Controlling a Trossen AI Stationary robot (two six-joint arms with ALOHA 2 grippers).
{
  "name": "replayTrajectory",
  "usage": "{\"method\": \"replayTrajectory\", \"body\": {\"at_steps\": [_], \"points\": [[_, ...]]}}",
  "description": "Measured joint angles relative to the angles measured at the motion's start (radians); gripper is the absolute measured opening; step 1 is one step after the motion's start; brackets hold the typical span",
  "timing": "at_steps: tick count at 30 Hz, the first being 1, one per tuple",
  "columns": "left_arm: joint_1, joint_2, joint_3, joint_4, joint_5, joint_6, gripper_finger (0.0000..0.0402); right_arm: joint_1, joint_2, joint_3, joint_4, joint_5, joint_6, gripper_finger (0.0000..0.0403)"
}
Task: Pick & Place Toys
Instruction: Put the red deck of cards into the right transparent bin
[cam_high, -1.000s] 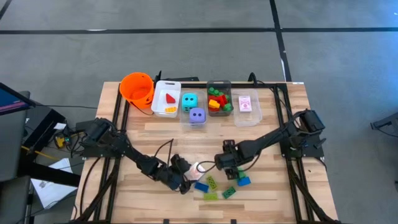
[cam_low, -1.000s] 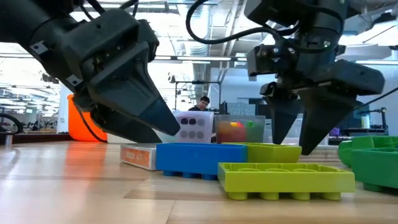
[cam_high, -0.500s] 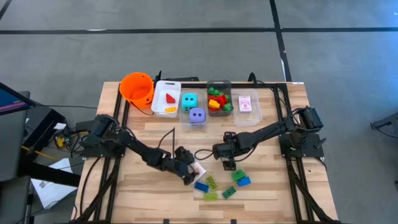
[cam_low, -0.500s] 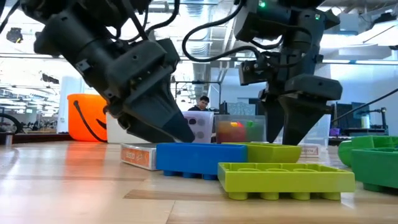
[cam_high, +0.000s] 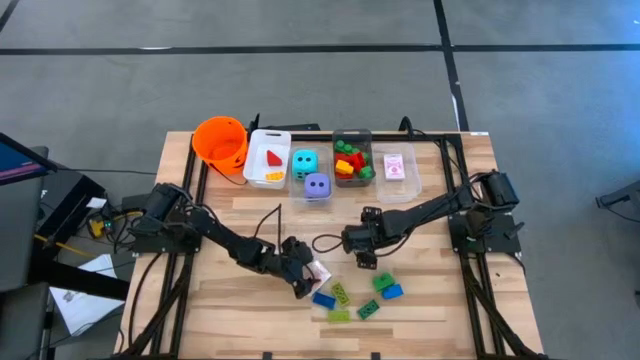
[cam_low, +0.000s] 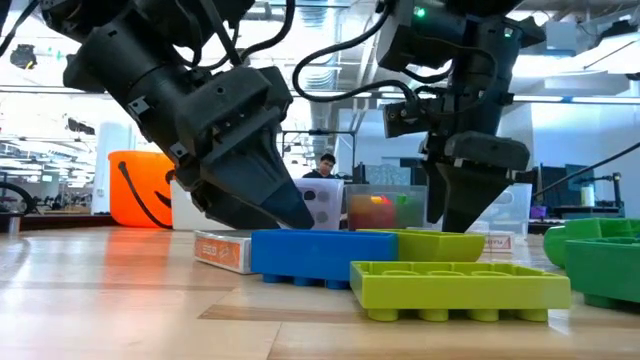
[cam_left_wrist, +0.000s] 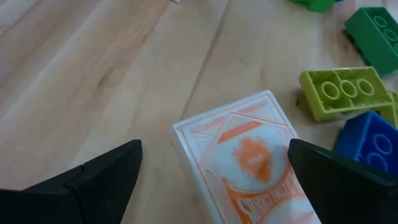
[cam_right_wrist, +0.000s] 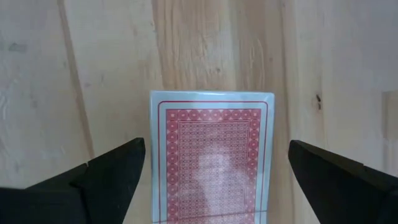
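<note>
your left gripper (cam_left_wrist: 211, 180) has its fingers spread wide, low over an orange-backed card pack (cam_left_wrist: 249, 162) lying flat on the bench (cam_high: 250, 320), beside the blue brick (cam_left_wrist: 370, 140) and lime brick (cam_left_wrist: 339, 92). your right gripper (cam_right_wrist: 211, 180) is also open, its fingers straddling a red-backed card pack (cam_right_wrist: 211, 158) on the bench, gripping nothing. other toys sit in the clear bins (cam_high: 352, 180) at the far edge.

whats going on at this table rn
Two robot arms are sorting toys into bins. The left gripper is open, straddling an orange-backed card pack lying flat on the table beside loose bricks. The right gripper is open over a red-backed playing card pack. Neither pack is gripped yet. The bins at the far edge already hold dice, bricks and cards.
</note>
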Motion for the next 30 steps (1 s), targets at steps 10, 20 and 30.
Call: {"method": "replayTrajectory", "body": {"at_steps": [10, 20, 30], "points": [[-0.033, 0.000, 0.000, 0.001, -0.002, -0.053, 0.0397, -0.100, 0.000, 0.000, 0.004, -0.168, -0.061, 0.0391], [-0.040, 0.000, 0.000, 0.007, -0.003, -0.083, 0.0397, -0.124, -0.001, 0.000, 0.007, -0.331, -0.086, 0.0371], [-0.040, 0.000, 0.000, 0.011, -0.001, -0.084, 0.0397, -0.100, -0.001, 0.000, 0.047, -0.333, -0.085, 0.0317]]}}
